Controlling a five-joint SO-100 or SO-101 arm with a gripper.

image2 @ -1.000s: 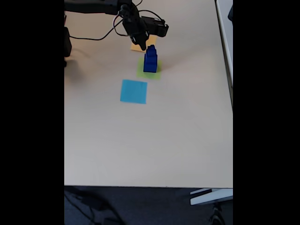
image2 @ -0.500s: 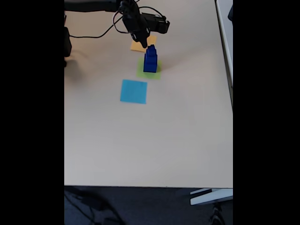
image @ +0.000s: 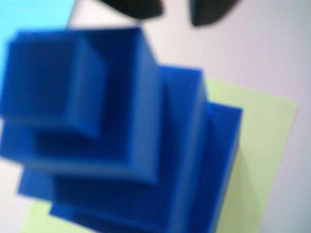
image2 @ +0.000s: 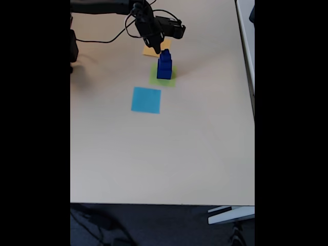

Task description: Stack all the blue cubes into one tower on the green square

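Four cubes: the blue cubes [image: 121, 145] stand as one stepped tower, largest at the bottom, upright on the green square [image2: 163, 76].
End effector: the end effector [image2: 157, 47] hangs just above and behind the tower top; in the wrist view two dark fingertips [image: 138, 7] sit apart at the upper edge, empty, so it looks released.
Key relation: the tower lies directly below and slightly forward; a retreat should go straight up.
Neighbours: orange-yellow square [image2: 151, 50] behind, light blue square [image2: 146, 99] in front on the table [image2: 179, 154].
Obstacles: none but the tower itself.
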